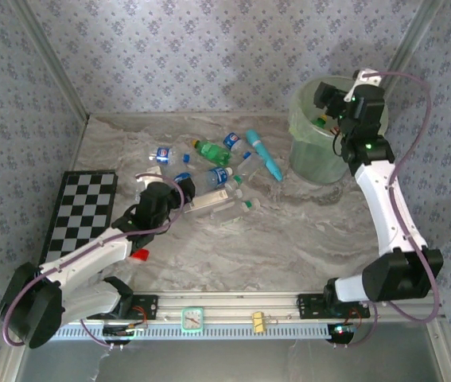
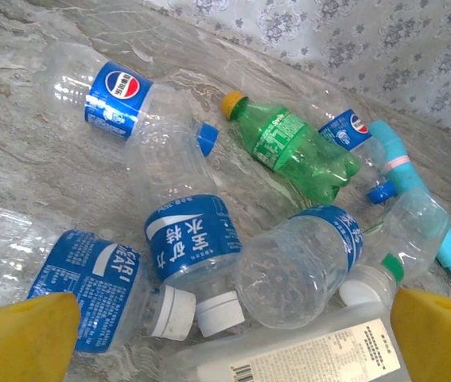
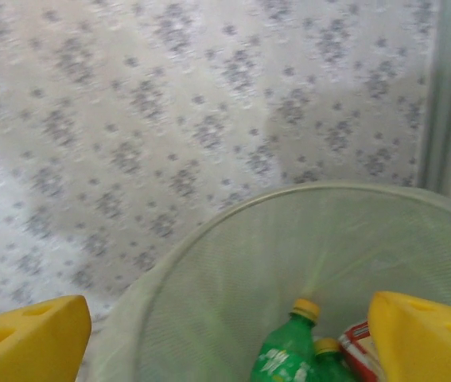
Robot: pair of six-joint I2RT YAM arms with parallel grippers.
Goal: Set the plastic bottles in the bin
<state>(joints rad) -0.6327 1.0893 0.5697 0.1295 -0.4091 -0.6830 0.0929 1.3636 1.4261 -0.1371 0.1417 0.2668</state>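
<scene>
Left claw [image 2: 231, 334]: wide apart, empty, above plastic bottles [image 2: 197, 239] at 11 o'clock on tabletop [image 1: 289, 239].
Right claw [image 3: 225, 338]: wide apart, empty, over bin [image 3: 209, 263] at 2 o'clock.
Contents: green bottles [image 3: 281, 354] inside.

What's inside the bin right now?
In the bin: a green bottle, a second yellow cap, a red-labelled item. Anything lower lies out of frame or covered.

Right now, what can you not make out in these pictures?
- Right wrist view: the number of bottles in the bin; the lower edge and a yellow finger cut them off.
- Left wrist view: the white-labelled bottle, cut by the lower edge.
- Top view: the bottle labels, too small to read.
</scene>
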